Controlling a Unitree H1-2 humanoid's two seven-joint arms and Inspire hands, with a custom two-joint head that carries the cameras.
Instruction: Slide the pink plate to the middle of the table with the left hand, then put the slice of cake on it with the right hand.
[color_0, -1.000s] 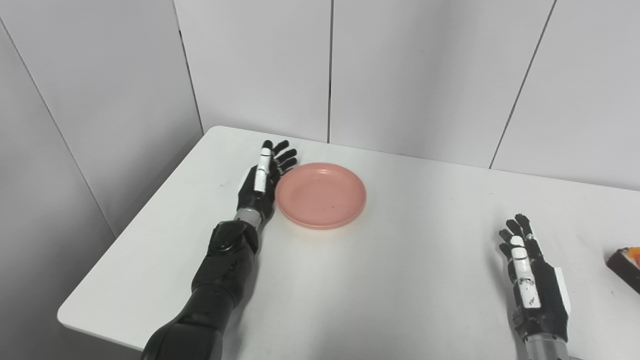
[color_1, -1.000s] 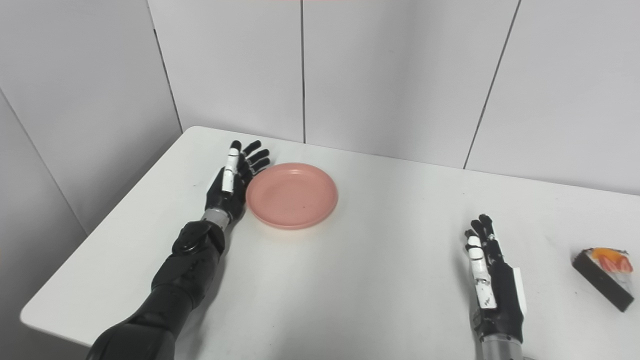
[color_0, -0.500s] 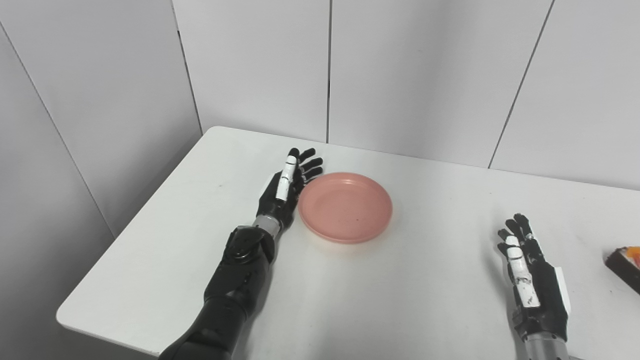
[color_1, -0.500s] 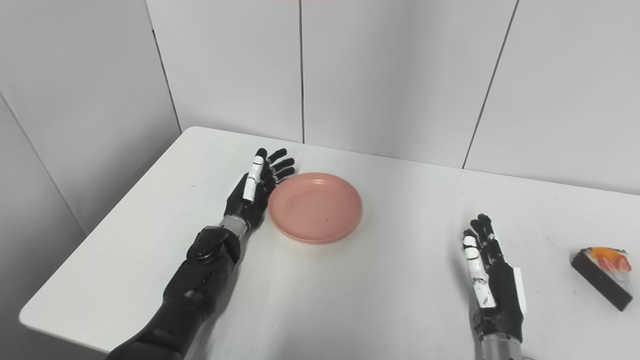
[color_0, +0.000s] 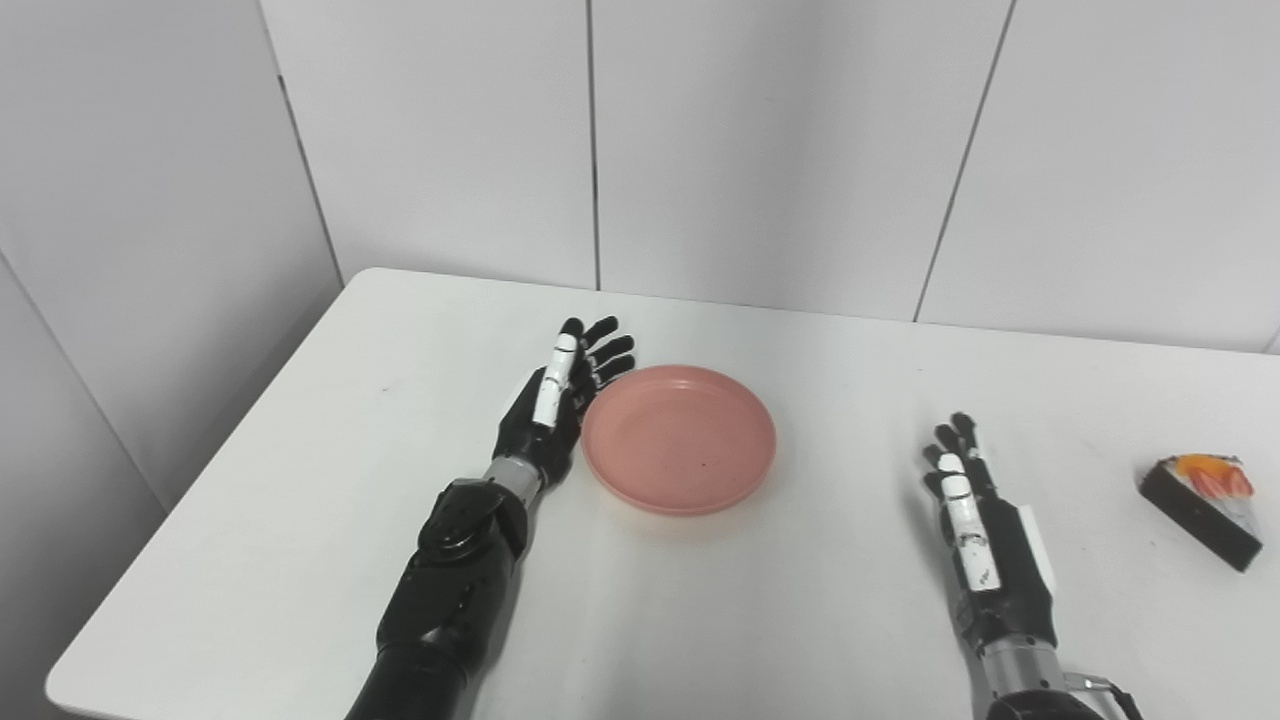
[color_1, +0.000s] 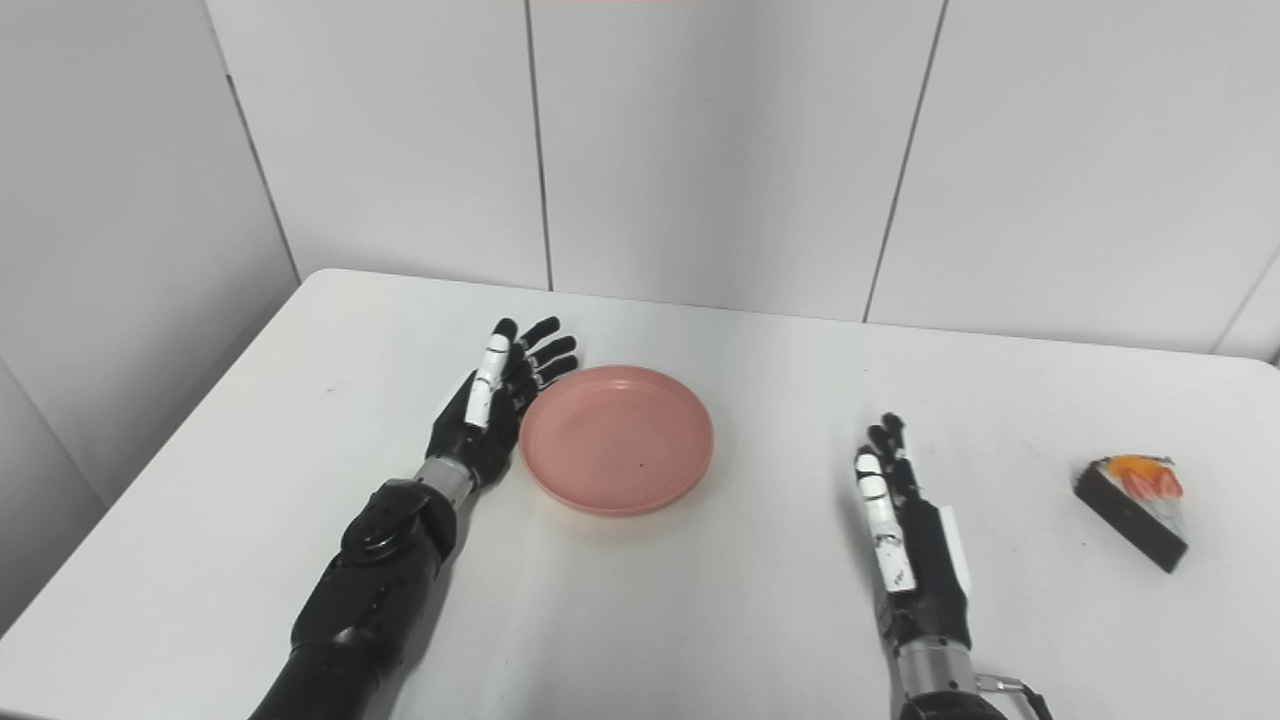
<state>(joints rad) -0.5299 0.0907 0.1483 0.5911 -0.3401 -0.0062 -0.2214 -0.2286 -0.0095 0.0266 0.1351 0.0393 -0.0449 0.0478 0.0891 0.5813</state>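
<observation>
Since the earlier pictures your left hand has pushed the pink plate rightward across the table, and the head cameras have swung right as well, so much of the shift in the picture is the view moving, not the things. The cake, cut off at the edge before in the left eye view, now shows whole.

Start at the left fingers: they are spread and straight, holding nothing, the hand standing on edge with its palm side against the plate's rim at the plate's 9 o'clock. Whether skin and rim truly touch or sit just beside each other, you cannot tell. The plate lies flat and empty, a little left of the table's middle, so I judge the slide nearly done but perhaps short of the mark.

Your right hand rests near the front edge, fingers extended and slightly apart, gripping nothing. The slice of cake lies at about its 3 o'clock, well apart, dark wedge with orange fruit on top, its long axis running from far-left to near-right. The right hand is plainly the nearer one to it; the plate sits at that hand's 10 o'clock, so the carry will run leftward and away.
</observation>
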